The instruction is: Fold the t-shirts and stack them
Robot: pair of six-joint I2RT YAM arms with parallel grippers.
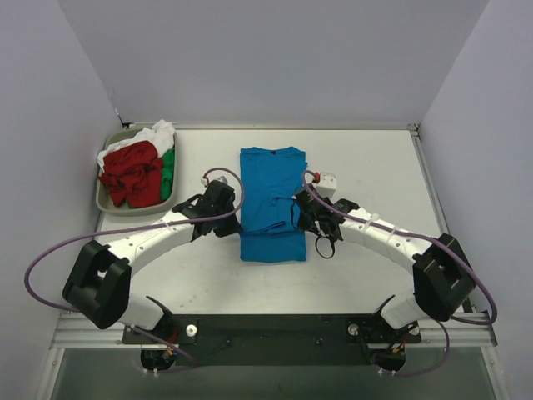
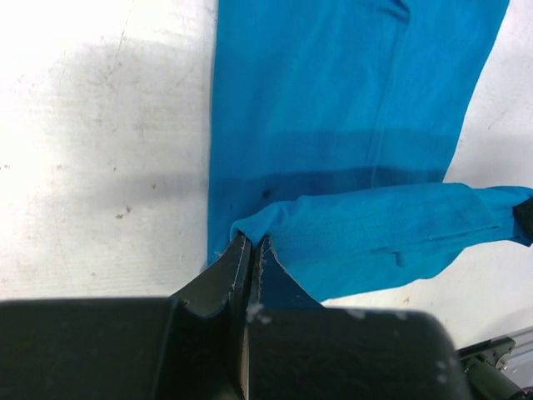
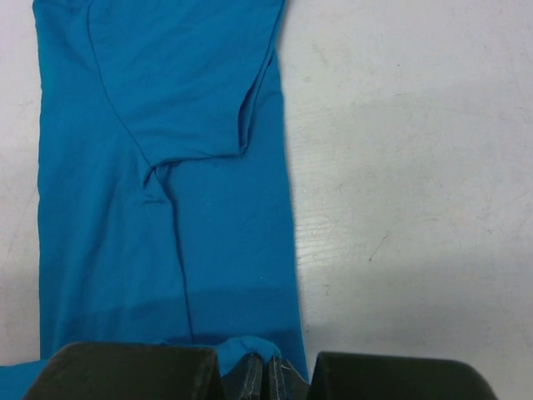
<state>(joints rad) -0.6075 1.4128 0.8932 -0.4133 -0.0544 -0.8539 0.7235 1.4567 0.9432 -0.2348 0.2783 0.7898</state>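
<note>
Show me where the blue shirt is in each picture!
Top external: the blue shirt lies in the middle of the table.
Left wrist: it fills the upper right, one raised edge pinched by the left gripper.
Right wrist: it fills the left half, pinched by the right gripper at the bottom.
Shared landmark: the white table beside it.

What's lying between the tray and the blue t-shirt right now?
Top view: mostly bare table, plus the left gripper and its purple cable at the left edge of the blue t-shirt. Nothing loose lies on the way to the tray.

White arms (image 1: 146,240), black joints (image 1: 98,283) (purple cables (image 1: 33,271))
</note>
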